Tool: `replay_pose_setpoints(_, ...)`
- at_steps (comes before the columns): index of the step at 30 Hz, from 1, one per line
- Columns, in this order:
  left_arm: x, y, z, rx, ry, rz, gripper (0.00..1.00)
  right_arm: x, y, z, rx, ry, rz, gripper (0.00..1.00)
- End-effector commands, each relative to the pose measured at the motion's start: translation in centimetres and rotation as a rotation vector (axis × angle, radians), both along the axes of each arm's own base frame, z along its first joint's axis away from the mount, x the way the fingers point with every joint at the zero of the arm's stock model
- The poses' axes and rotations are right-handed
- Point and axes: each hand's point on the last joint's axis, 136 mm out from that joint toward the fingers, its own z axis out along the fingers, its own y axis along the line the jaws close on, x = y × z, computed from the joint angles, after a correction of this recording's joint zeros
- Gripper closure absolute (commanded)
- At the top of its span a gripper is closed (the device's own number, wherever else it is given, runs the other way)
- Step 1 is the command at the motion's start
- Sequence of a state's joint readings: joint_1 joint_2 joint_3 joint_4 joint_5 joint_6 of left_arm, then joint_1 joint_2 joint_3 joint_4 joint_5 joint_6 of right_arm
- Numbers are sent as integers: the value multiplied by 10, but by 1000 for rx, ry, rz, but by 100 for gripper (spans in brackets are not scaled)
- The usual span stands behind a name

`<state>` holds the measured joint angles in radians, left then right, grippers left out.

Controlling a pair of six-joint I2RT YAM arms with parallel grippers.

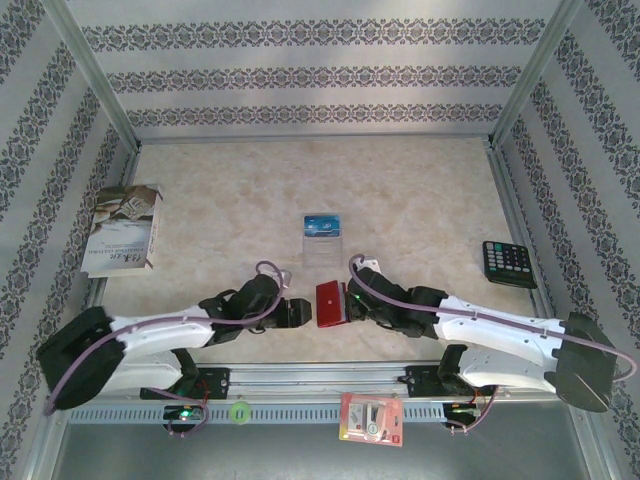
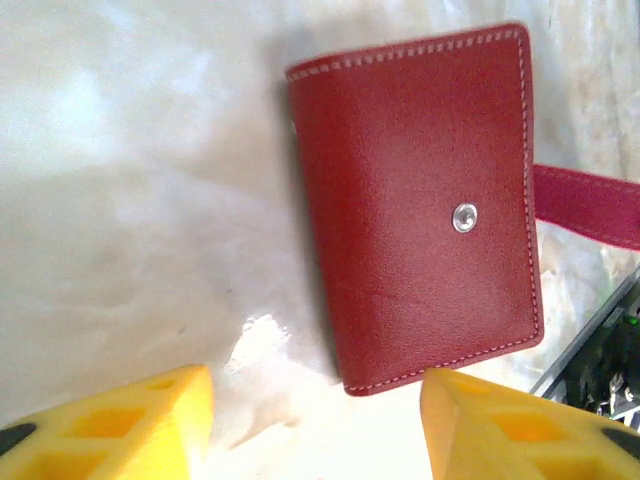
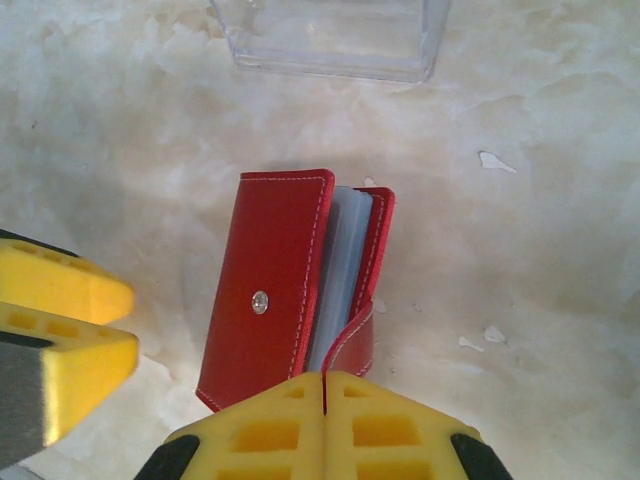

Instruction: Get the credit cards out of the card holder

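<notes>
From the top cam I saw the red card holder point(image 1: 331, 304) held up over the table point(image 1: 420, 200), front and center. The left wrist had the left gripper point(image 2: 315, 400) spread wide just short of it. On the right wrist, the right gripper point(image 3: 325, 385) was squeezed together, I think on the snap tab point(image 3: 352, 345).

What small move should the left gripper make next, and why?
Probably bring the open left gripper forward onto the cover of the card holder and fold it back: the right gripper seems to pinch the tab, and the cover is barely ajar.
</notes>
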<state>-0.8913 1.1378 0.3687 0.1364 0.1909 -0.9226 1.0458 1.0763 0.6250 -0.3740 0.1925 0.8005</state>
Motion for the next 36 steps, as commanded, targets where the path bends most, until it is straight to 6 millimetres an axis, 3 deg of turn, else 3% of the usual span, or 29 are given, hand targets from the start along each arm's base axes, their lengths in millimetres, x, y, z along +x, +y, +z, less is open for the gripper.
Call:
replay_pose_setpoints(1, 11, 27, 17, 65, -108, 76, 28, 6, 22, 29, 50, -49, 41, 100)
replay_pose_setpoints(4, 15, 42, 40, 73, -200, 102, 19, 7, 42, 44, 76, -60, 85, 100)
replay_pose_setpoints(9, 15, 61, 59, 115, -263, 107, 14, 8, 70, 52, 104, -49, 133, 100)
replay_pose_setpoints(13, 14, 66, 63, 131, -285, 98, 10, 11, 71, 48, 100, -47, 115, 100)
replay_pose_setpoints(17, 14, 60, 57, 115, -272, 75, 9, 15, 43, 31, 44, -38, 39, 100)
replay_pose_setpoints(20, 14, 52, 51, 118, -256, 45, 10, 16, 7, 6, -18, -16, -56, 100)
replay_pose_setpoints(22, 14, 45, 46, 116, -244, 18, 16, 14, -20, -14, -45, 7, -133, 100)
replay_pose_setpoints(26, 19, 32, 34, 123, -213, -14, 27, 3, -55, -48, -76, 47, -237, 100)
replay_pose_setpoints(30, 23, 24, 15, 177, -167, -40, 40, -4, -70, -69, -108, 78, -286, 100)
replay_pose_setpoints(36, 26, 25, 2, 207, -147, -30, 46, -3, -79, -77, -143, 75, -309, 100)
